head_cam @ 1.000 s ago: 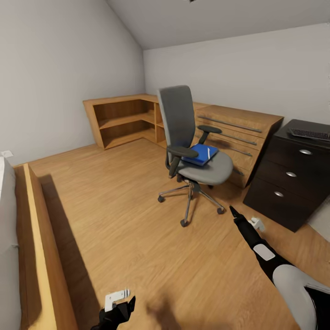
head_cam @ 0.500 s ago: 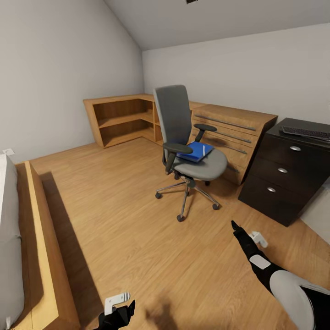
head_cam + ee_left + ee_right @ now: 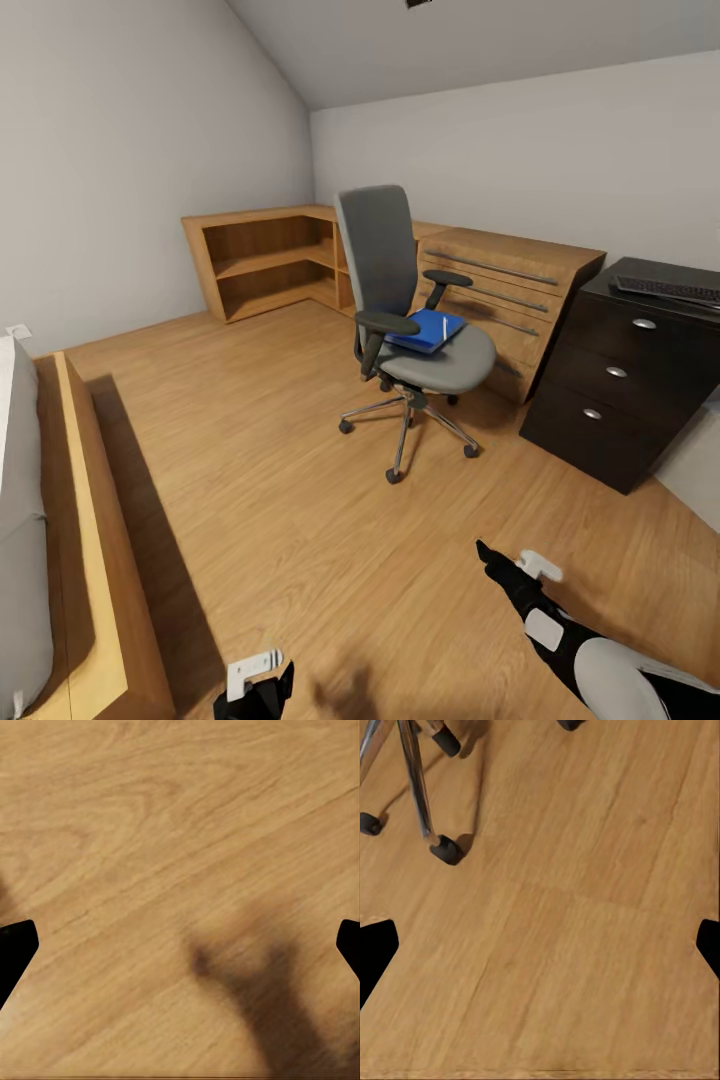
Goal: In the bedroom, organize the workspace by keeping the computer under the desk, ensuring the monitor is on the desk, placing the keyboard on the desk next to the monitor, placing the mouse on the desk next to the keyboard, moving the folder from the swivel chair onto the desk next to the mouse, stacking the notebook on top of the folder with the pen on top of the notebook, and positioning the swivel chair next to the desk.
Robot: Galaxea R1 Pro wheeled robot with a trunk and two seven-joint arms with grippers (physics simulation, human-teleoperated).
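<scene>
The desk [image 3: 640,370] stands right of the chair [image 3: 415,330]. The folder [image 3: 428,330] lies on the seat: probably light, stiff, thin; pinch an overhanging edge. Left gripper [image 3: 180,945] and right gripper [image 3: 544,945]: wide apart, empty.

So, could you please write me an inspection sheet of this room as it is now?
Surface: wooden floor; black desk top holds a keyboard.
Job's things: blue folder with a white pen on it lies on the grey chair seat; chair stands apart from the desk.
Clutter: nothing seen.
Hands: left hand and right hand both open, empty, over the floor.
Cables: nothing seen.
Surroundings: wooden shelf, wooden drawer unit, bed edge.
</scene>
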